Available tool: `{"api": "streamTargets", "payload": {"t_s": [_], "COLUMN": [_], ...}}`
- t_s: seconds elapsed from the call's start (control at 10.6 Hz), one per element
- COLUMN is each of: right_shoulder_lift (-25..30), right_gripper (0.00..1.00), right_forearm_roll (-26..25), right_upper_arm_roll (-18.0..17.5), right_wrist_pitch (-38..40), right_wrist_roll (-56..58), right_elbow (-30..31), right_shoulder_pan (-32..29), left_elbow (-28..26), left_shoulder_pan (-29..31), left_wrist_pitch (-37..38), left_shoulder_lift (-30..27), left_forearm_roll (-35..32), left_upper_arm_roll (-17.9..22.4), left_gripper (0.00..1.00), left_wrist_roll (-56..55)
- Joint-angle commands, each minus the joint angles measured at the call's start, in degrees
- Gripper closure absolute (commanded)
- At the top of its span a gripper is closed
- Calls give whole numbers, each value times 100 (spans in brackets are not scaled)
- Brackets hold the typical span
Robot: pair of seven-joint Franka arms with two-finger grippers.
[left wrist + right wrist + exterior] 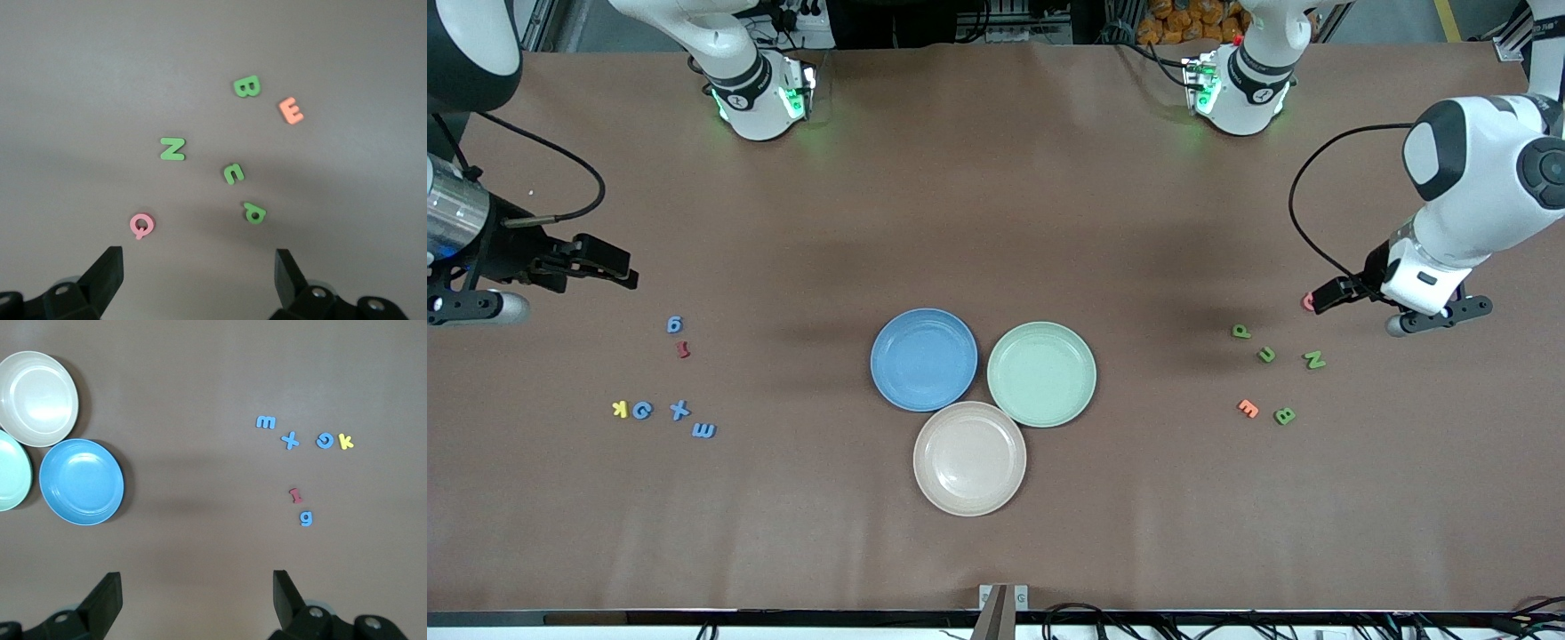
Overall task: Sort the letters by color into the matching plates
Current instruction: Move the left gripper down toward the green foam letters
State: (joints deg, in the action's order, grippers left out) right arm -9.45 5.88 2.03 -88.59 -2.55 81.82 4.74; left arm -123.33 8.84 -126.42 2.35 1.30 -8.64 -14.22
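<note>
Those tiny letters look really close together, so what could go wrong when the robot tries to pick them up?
1. The red letter lies almost touching the blue g, so the open right gripper might nudge or grab both.
2. The yellow k sits close beside the blue G; it could be dragged along into the round blue plate.
3. The pink Q has no clearly matching plate, so the open left gripper may misplace it.

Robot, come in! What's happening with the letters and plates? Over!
Both tools open: left tool over pink Q, right tool near blue letters. Plates empty. Nothing blocking.
</note>
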Motion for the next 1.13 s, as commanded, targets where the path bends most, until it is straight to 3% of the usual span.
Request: {"api": "streamTargets", "payload": {"t_s": [0.0, 0.28, 0.38, 0.57, 0.75, 1.04], "right_shoulder_lift": [31, 31, 49, 58, -291, -329], "right_gripper": [0, 0, 0, 0, 0, 0], "right_forearm_roll": [412, 1185, 1178, 1169, 1204, 1126], "right_upper_arm_roll": [-9, 17, 26, 26, 52, 52], "right_wrist_pitch": [270, 614, 719, 940, 879, 939], "right_wrist_roll": [0, -9, 9, 78, 708, 800], "right_elbow": [-131, -524, -822, -861, -869, -887], "right_shoulder_pan": [36, 45, 54, 28, -435, -649], "left_elbow": [-15, -7, 2, -7, -15, 20], "left_shoulder_pan": [214, 171, 145, 92, -100, -329], "left_wrist_pitch": [-409, -953, -1042, -1087, -1113, -1489], "left_shoulder_lift": [318, 801, 959, 1249, 1469, 2005], "left_forearm_roll": [-139, -139, -148, -174, -183, -1454], "left_upper_arm_roll": [-59, -50, -50, -59, -50, -76], "left_gripper": [0, 0, 0, 0, 0, 0], "left_wrist_roll": [-1246, -2511, -2820, -3103, -3637, -5147]}}
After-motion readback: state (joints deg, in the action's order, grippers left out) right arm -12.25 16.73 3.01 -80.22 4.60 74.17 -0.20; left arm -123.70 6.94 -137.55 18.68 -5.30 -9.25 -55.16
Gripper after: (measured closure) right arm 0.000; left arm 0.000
